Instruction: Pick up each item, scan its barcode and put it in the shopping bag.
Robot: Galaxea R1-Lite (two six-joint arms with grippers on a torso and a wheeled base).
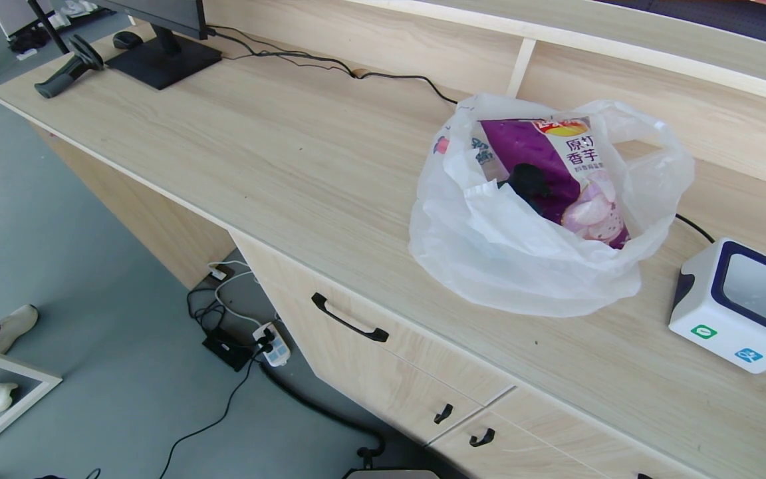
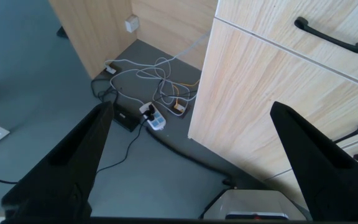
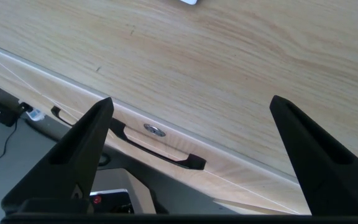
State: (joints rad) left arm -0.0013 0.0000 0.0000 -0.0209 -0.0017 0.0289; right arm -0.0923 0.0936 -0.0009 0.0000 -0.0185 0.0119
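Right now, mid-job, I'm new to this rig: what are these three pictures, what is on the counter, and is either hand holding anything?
This is a two-armed robot on wheels. The large picture comes from a camera on its head, looking down at a wooden counter. On the counter stands a white plastic shopping bag. Inside it are a purple snack packet and a dark item that I cannot identify. To the bag's right sits a white box scanner. At the far left are a handheld scanner and a monitor base.

The two small pictures come from cameras on the wrists. The left hand is open and empty, low beside the drawers, with floor cables below it. The right hand is open and empty, above the counter's front edge.
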